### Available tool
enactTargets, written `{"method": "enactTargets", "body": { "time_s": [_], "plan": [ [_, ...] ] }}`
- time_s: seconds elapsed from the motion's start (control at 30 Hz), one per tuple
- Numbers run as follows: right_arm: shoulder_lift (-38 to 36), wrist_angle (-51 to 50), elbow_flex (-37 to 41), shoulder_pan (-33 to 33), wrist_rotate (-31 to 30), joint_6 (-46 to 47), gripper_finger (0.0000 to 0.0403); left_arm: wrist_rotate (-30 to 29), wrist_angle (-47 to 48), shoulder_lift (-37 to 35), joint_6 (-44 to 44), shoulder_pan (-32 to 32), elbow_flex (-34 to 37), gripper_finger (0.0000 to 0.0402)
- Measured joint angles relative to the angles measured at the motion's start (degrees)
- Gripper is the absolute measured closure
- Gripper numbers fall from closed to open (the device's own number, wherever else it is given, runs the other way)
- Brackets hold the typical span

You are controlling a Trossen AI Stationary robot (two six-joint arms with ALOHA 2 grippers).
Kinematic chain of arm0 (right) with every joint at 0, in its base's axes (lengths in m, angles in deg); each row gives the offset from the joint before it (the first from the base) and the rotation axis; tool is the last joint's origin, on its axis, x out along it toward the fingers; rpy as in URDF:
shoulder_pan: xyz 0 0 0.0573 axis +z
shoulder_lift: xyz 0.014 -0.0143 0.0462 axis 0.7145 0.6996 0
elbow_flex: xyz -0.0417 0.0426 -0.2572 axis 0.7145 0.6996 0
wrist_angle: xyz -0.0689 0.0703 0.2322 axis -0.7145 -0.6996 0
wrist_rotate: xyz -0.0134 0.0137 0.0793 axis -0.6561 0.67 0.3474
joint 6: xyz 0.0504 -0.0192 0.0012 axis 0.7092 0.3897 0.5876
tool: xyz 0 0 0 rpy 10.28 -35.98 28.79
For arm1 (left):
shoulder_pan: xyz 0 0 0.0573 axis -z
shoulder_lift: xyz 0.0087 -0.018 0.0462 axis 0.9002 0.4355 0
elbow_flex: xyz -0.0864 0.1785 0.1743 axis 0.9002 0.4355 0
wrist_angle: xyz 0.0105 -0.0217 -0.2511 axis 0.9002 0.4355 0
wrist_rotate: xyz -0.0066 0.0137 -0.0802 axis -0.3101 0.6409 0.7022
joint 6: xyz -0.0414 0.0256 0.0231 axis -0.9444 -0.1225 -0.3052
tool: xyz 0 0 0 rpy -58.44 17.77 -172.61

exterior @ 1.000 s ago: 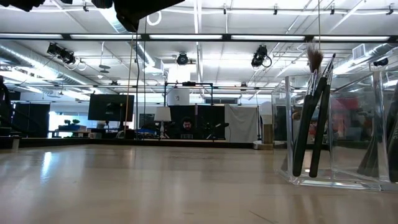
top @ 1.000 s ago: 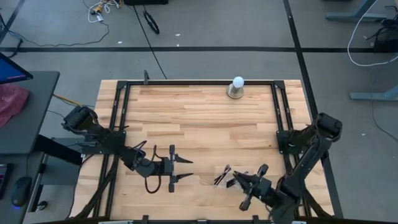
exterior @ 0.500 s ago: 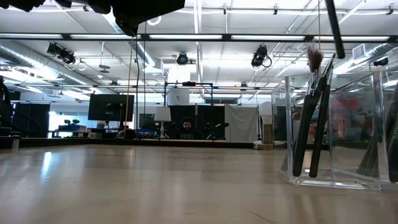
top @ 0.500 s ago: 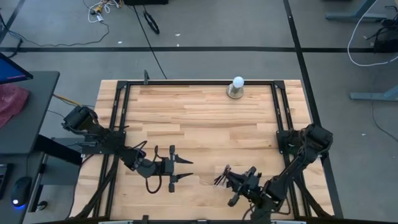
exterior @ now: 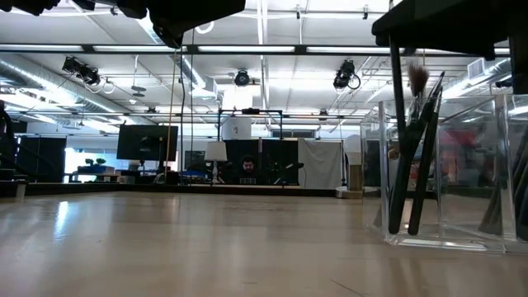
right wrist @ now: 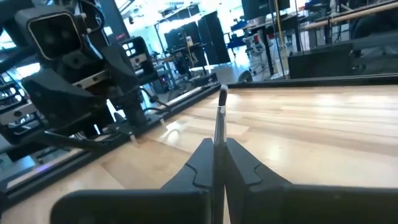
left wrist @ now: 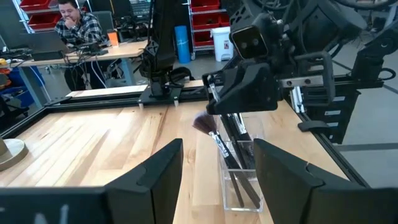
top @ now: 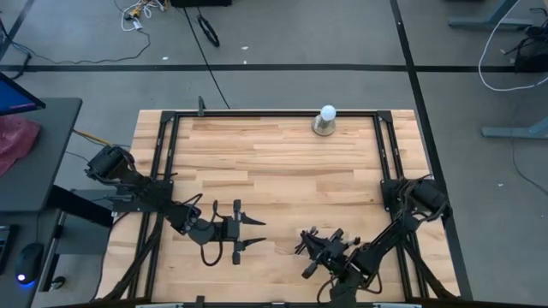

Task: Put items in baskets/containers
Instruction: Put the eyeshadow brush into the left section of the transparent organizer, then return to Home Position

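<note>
1 brush (right wrist: 219, 118) is pinched in the right gripper (right wrist: 214, 163) over the clear tray (left wrist: 239, 180); lowering and release are needed. The left gripper (left wrist: 214, 162) is held wide, empty.

The right gripper (top: 306, 252) hangs directly over the clear tray (exterior: 445, 177), fingers pinched on a brush (right wrist: 218, 121), and blocks the way down into it. Brushes (exterior: 417, 148) already lean upright inside, crowding the slot below. The left gripper (top: 248, 233), fingers spread, waits just beside. Beyond both, bare table (top: 274, 162) runs to the white ball (top: 326, 114) at the far edge.
</note>
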Motion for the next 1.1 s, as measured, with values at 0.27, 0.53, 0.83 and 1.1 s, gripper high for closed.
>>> {"method": "enactTargets", "body": {
  "time_s": [0.27, 0.53, 0.83, 1.1],
  "plan": [
    [-0.1, 0.1, 0.0, -0.2, 2.5, -0.5, 0.0355, 0.0, 0.0, 0.0, -0.1, 0.0, 0.0, 0.0204],
    [-0.5, 1.7, 0.0, -0.3, 3.8, -4.8, 0.0293, 0.0, 0.0, 0.0, -0.3, 0.0, 0.0, 0.0204],
    [-10.7, 9.9, 0.0, 0.5, 11.5, -31.6, 0.0263, 0.0, -0.1, 0.0, -0.3, 0.0, 0.0, 0.0204],
    [-16.8, -7.5, -5.5, -9.3, 44.7, -31.4, 0.0389, 0.0, -0.4, 0.1, -0.3, -0.3, 0.0, 0.0204]
  ]
}}
